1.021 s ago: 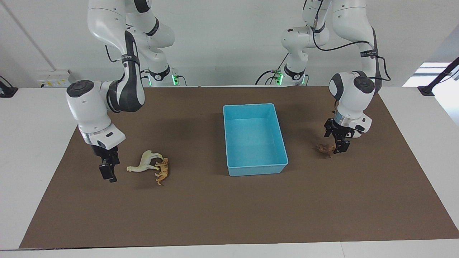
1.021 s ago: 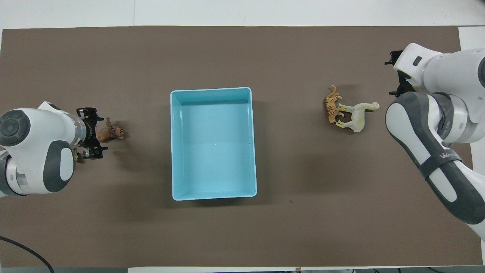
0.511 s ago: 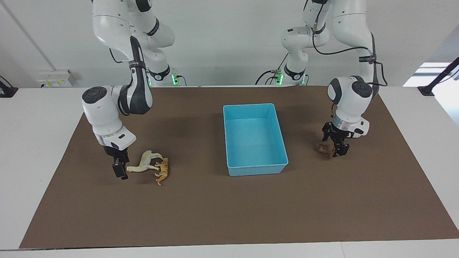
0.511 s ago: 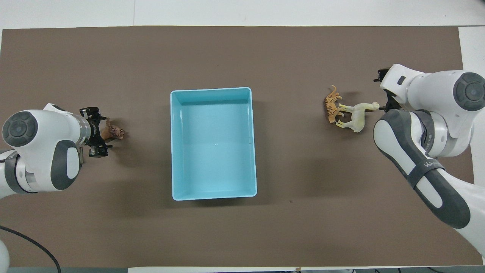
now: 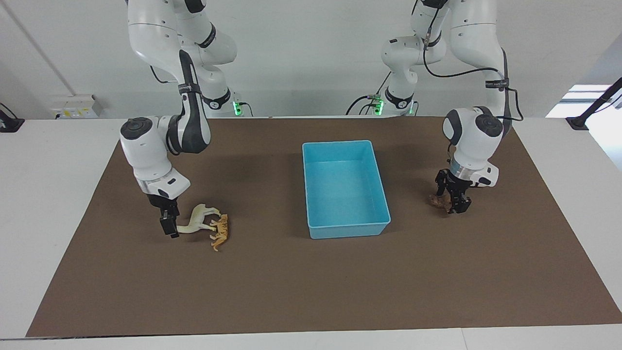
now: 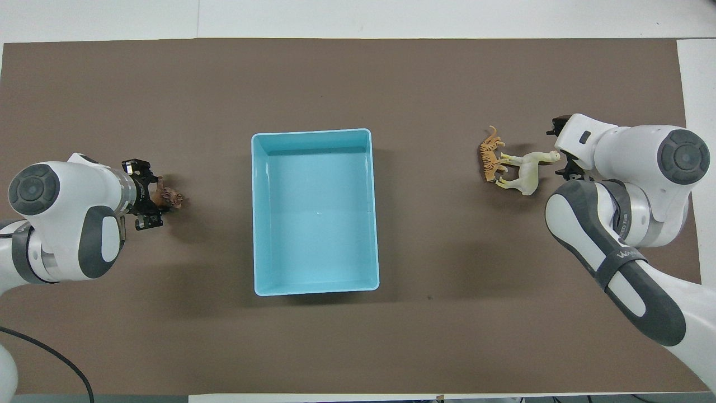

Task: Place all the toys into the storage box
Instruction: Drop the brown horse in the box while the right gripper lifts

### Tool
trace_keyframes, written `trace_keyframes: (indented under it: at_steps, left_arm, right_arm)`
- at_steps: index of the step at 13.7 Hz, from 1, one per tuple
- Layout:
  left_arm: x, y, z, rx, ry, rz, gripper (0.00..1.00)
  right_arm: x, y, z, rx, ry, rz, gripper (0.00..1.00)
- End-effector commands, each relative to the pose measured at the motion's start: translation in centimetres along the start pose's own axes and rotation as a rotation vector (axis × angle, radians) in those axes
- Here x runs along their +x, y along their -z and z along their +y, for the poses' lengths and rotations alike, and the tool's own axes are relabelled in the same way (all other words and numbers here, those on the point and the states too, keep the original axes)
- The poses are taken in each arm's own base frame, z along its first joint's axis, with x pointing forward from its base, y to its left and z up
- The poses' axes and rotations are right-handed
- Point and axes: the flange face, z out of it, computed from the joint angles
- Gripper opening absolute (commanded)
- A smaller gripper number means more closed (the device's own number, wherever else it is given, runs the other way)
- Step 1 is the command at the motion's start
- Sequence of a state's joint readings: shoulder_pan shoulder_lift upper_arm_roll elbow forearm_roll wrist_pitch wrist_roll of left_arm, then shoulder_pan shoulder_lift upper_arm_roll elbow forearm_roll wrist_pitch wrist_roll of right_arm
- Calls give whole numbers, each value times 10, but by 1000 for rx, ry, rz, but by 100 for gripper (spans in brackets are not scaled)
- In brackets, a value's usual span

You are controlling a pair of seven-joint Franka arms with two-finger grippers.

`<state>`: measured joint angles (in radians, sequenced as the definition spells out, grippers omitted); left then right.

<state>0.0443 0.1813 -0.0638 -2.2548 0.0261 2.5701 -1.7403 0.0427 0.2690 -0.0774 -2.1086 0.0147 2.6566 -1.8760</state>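
The light blue storage box point(image 5: 349, 229) stands empty mid-table; it also shows in the overhead view point(image 6: 255, 224). The cream horse-like toy point(image 5: 198, 218) and the orange tiger point(image 5: 221, 233) lie touching toward the right arm's end. My right gripper point(image 5: 170, 226) is open and low at the horse's head point(image 6: 551, 157). The brown lion point(image 5: 438, 200) lies toward the left arm's end. My left gripper point(image 5: 452, 198) is open and low, its fingers on either side of the lion's rear point(image 6: 166, 197). The panda is out of view.
A brown mat point(image 5: 311, 287) covers the table, with the white tabletop point(image 5: 43, 194) around it. In the overhead view the left arm's body point(image 6: 61, 224) and the right arm's body point(image 6: 626, 224) cover parts of the mat's ends.
My right gripper has moved toward the box, from beside the horse to its head. My left gripper has shifted toward the box, closing over the lion. The toys have not moved.
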Motion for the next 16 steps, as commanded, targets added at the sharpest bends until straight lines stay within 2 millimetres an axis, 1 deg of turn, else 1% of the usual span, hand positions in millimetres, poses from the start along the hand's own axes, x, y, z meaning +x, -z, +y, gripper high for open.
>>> trace_keyframes:
  at_steps: [1, 3, 4, 6, 8, 10, 11, 12, 13, 14, 15, 16]
  left_arm:
    - [2, -9, -6, 12, 12, -4, 0]
    - [-2, -8, -5, 11, 8, -5, 0]
    - [-3, -6, -4, 9, 6, -6, 0]
    - [-4, 4, 0, -3, 6, -7, 0]
    - [-11, 25, 13, 6, -7, -6, 0]
    - [-21, 49, 28, 29, -18, -4, 0]
    - [-29, 67, 33, 39, -25, -7, 0]
    - [-42, 87, 40, 49, -25, -25, 0]
    - [-69, 117, 44, 53, -45, -61, 0]
    - [-97, 145, 40, 54, -81, -88, 0]
    - [-126, 170, 31, 44, -125, -109, 0]
    - [-156, 190, 19, 26, -171, -138, 0]
  right_arm:
    - [10, -9, -1, -20, 30, 1, 93]
    - [13, -11, 0, -19, 31, 2, 93]
    - [13, -16, -2, -11, 33, 4, 93]
    - [13, -25, -5, 2, 35, 6, 93]
    - [12, -25, -5, -6, 35, 3, 93]
    - [11, -25, -5, -10, 32, 0, 90]
    - [8, -28, -6, -5, 30, 0, 84]
    - [8, -32, -8, 2, 27, 2, 75]
    - [8, -34, -9, 4, 21, 2, 57]
    - [8, -34, -9, 5, 9, 2, 32]
    - [8, -34, -9, 5, -14, 2, 18]
    - [8, -35, -9, 7, -32, 3, 9]
